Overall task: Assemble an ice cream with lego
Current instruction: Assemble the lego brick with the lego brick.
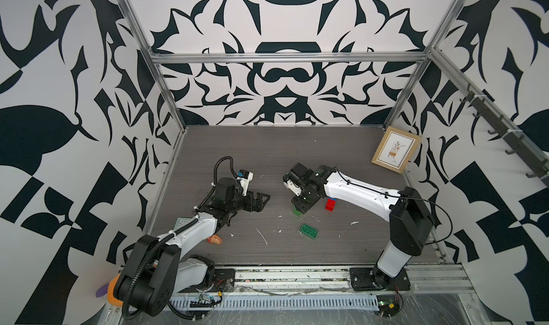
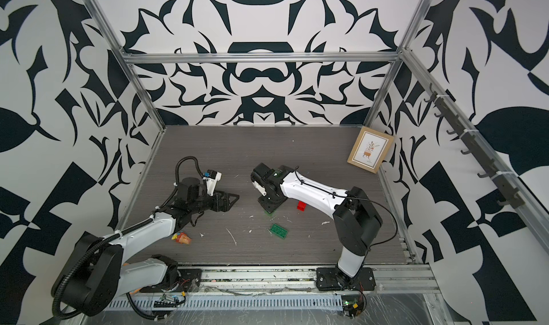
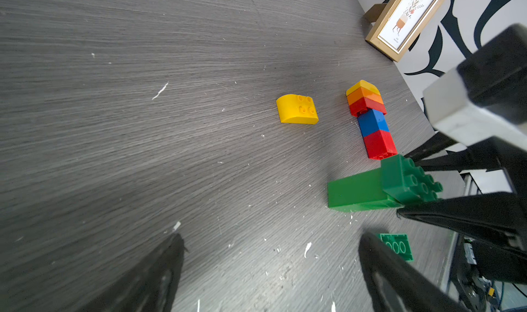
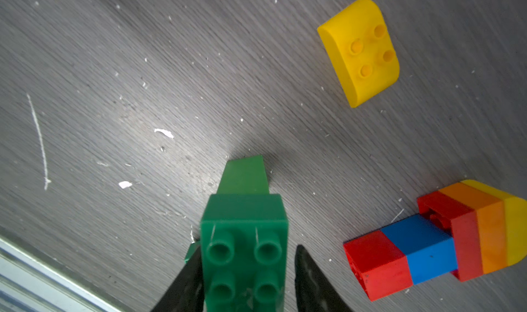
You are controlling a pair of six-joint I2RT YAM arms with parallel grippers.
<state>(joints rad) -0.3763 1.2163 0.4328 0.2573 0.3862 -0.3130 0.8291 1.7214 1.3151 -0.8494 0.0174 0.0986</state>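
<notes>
Nearest you, the orange plush toy (image 1: 113,292) is mostly hidden behind the left arm (image 1: 190,231), which also covers part of the crumpled wrapper (image 1: 215,239). The flat green plate (image 1: 309,230) lies alone in the open. Your left gripper (image 3: 272,237) gapes wide over bare table (image 3: 142,125), holding nothing. Further in, the right gripper (image 4: 248,249) straddles the green brick stack (image 4: 243,216): one finger rests against it and the other shows a gap, so the grip is slack. In both top views the right arm (image 1: 356,189) hides most of the coloured stack (image 4: 427,245) lying just beside, and all of the loose yellow dome (image 4: 360,53). The picture frame (image 1: 396,149) stands farthest back.
</notes>
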